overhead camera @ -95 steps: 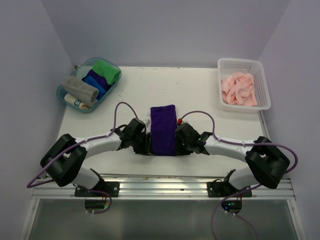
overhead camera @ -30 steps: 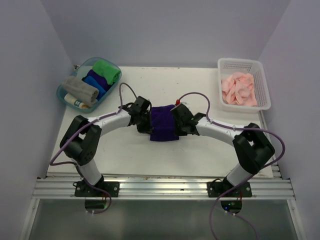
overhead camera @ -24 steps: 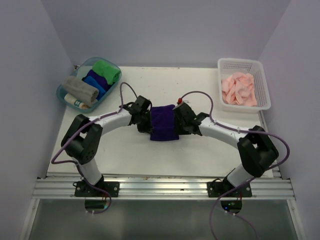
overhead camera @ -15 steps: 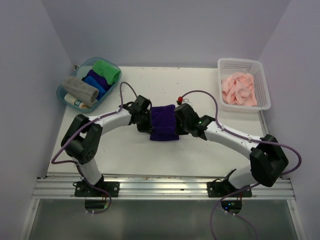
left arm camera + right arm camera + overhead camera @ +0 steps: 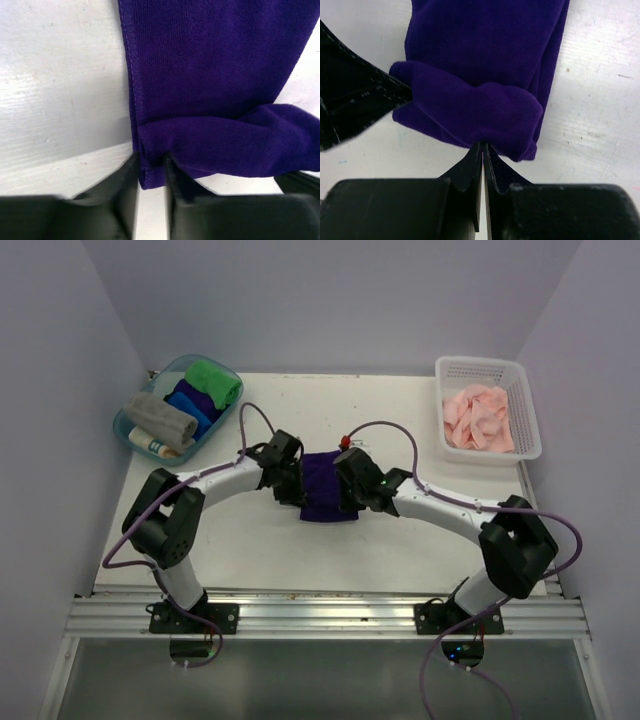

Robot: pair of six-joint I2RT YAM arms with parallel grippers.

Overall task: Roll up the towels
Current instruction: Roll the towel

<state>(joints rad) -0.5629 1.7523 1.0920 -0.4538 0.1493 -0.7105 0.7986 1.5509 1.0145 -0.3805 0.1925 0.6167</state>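
Far to my left, a blue tub (image 5: 119, 426) sits at the table's (image 5: 400, 420) far left corner. It holds rolled towels: a grey roll (image 5: 160, 418) nearest me, a blue roll (image 5: 190, 403) behind it and a green roll (image 5: 214, 383) farthest back.

My left arm reaches in over the middle of the table, and my left gripper (image 5: 151, 165) sits at the left side of the dark purple towel (image 5: 322, 502). Those jaws stand a little apart, with bare table showing between the fingers (image 5: 125, 182) lower down. The towel's stitched hem lies in the gap between the tips.

The dark purple towel lies in the middle of the table, between my two grippers and touching both. Part of it lies flat on the tabletop. Where my grippers meet it, one end is turned over into a soft, loose roll.

My right gripper (image 5: 482, 145) comes in from the right side of the towel. Its jaws are closed to a thin slit, and the tips nip the underside of that rolled fold.

Far to my right, a white slotted basket (image 5: 480, 362) stands at the far right corner, well apart from the purple towel. Crumpled pale pink towels (image 5: 478, 418) are heaped inside it.
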